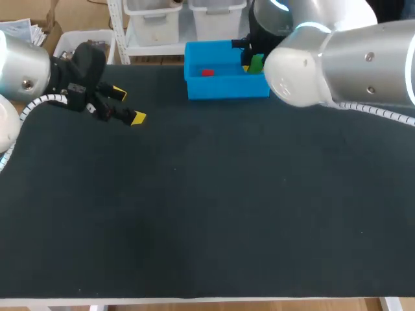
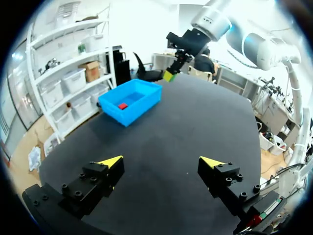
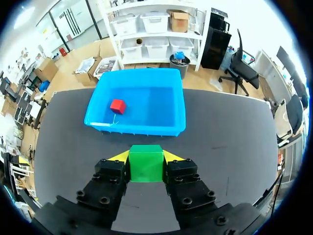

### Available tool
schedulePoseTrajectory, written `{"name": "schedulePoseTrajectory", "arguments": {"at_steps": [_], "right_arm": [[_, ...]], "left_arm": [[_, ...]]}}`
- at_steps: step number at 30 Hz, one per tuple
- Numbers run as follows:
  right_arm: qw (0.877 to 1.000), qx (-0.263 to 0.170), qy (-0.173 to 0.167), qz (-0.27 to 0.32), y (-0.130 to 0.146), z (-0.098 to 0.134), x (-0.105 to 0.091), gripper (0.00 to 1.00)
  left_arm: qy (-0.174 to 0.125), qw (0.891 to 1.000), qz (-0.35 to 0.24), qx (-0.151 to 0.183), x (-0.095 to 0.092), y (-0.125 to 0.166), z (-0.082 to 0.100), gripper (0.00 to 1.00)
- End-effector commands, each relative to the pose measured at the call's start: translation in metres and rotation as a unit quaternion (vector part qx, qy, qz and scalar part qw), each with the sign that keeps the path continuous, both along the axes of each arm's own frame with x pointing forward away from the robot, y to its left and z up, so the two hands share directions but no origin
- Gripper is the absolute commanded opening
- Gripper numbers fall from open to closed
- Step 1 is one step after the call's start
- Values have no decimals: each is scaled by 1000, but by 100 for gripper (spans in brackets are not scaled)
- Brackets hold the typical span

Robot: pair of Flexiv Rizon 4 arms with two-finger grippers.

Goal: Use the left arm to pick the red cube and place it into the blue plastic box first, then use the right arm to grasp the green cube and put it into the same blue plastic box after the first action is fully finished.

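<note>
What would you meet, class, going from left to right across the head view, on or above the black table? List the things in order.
Left gripper with open yellow-tipped black fingers → small red cube lying in the blue plastic box → small green cube → right arm's rounded silver-white joint.

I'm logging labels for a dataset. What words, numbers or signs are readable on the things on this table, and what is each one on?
No text can be read on any of them.
red cube: plain faces, no print.
green cube: plain faces, no print.
blue box: plain walls and floor, no label visible.
black table: no markings.
</note>
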State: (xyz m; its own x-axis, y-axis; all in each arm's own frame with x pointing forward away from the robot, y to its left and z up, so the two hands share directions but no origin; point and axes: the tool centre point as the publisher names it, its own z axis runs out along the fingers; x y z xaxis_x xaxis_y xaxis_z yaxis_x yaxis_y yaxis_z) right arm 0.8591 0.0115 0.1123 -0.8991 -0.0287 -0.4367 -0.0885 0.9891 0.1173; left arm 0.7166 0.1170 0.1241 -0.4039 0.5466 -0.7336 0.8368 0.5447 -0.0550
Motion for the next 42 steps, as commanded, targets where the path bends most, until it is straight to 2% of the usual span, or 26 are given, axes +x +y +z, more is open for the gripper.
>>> {"name": "schedulePoseTrajectory", "arguments": {"at_steps": [1, 14, 28, 37, 42], "right_arm": [[1000, 4, -26, -2, 0, 0, -1, 0], [999, 9, -42, 6, 9, 7, 40, 0], [999, 16, -33, 8, 19, -12, 87, 0], [999, 27, -32, 8, 27, -19, 106, 0], [999, 30, -27, 6, 28, -32, 115, 0]], "left_arm": [[-3, 1000, -2, -4, -1, 2, -1, 100], [-3, 1000, -2, -4, -1, 2, -1, 100], [-3, 1000, -2, -4, -1, 2, -1, 100], [-3, 1000, -2, -4, -1, 2, -1, 100], [-3, 1000, -2, -4, -1, 2, -1, 100]]}}
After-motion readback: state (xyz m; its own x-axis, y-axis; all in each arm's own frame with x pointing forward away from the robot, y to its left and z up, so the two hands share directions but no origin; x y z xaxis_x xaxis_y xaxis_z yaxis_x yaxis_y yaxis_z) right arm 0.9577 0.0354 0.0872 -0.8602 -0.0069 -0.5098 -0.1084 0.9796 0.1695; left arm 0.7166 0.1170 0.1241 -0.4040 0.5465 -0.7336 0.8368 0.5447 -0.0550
